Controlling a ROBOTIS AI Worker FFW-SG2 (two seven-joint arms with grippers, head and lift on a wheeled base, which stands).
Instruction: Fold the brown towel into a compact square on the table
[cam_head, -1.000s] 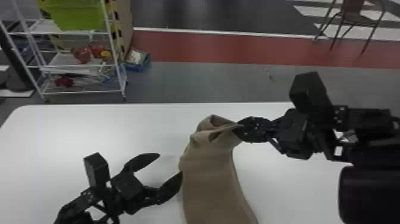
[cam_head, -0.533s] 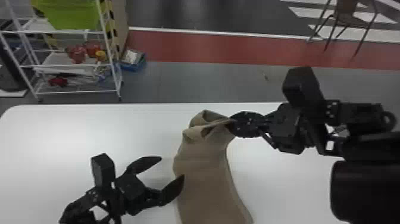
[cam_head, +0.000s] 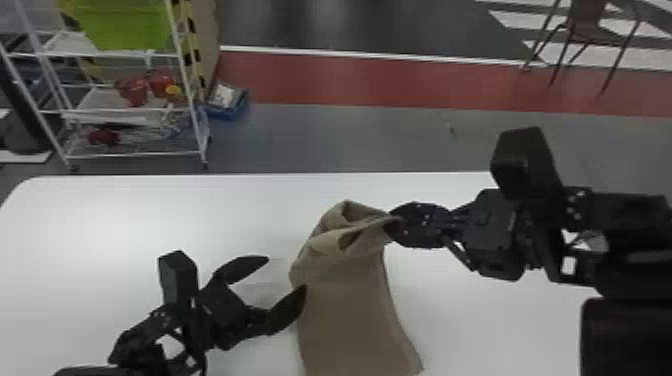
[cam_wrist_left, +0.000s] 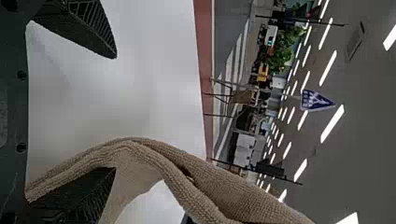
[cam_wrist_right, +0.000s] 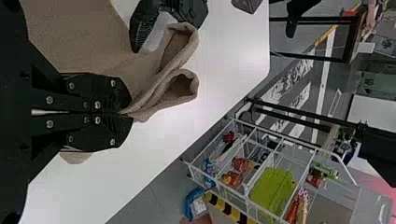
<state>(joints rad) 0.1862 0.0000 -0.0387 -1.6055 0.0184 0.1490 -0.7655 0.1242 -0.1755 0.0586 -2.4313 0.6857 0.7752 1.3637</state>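
By the right gripper (cam_head: 397, 223), the brown towel (cam_head: 350, 315) is pinched at its gathered far end above the worktop (cam_head: 115, 225); the left gripper (cam_head: 286, 273) is spread at its side edge. An early fold seems underway; a left-hand grip is probably needed next.

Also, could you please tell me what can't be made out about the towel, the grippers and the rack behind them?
- Near end of the brown towel: cut off by the head view's bottom edge.
- Layers pinched by the right gripper: hidden between its fingers, right wrist view.
- Part of one finger of the left gripper: behind the towel, left wrist view.
- Red things on the rack: too blurred to name, head view.
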